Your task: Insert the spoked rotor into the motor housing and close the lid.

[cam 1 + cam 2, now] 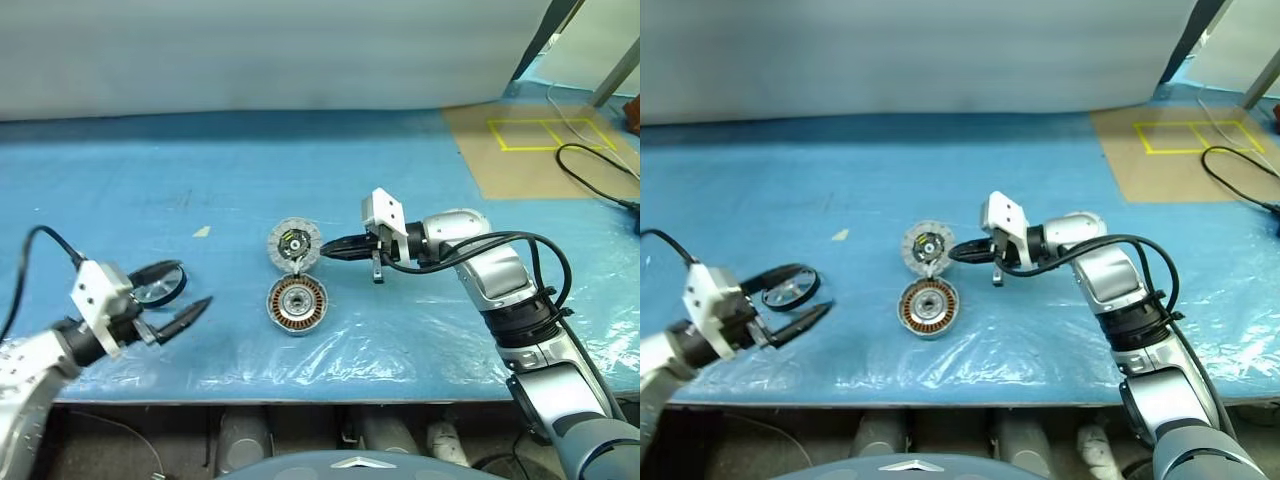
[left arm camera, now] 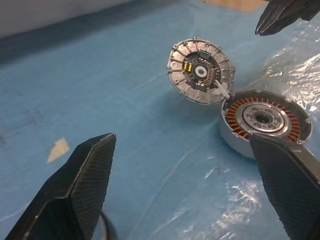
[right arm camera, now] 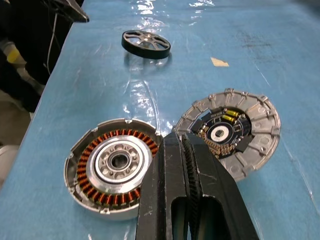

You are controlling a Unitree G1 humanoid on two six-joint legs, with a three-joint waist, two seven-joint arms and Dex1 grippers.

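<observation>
This looks like a robotics lab or test workshop. A long workbench (image 1: 120, 200) is covered with a blue sheet and clear plastic film. At its far right corner lies a brown cardboard mat (image 1: 540, 150) marked with yellow tape squares, black cables (image 1: 595, 170) trailing beside it. A plain white screen (image 1: 270, 50) backs the bench's far edge.

Blue sheet (image 1: 200, 180), cardboard panel (image 1: 540, 160)
</observation>
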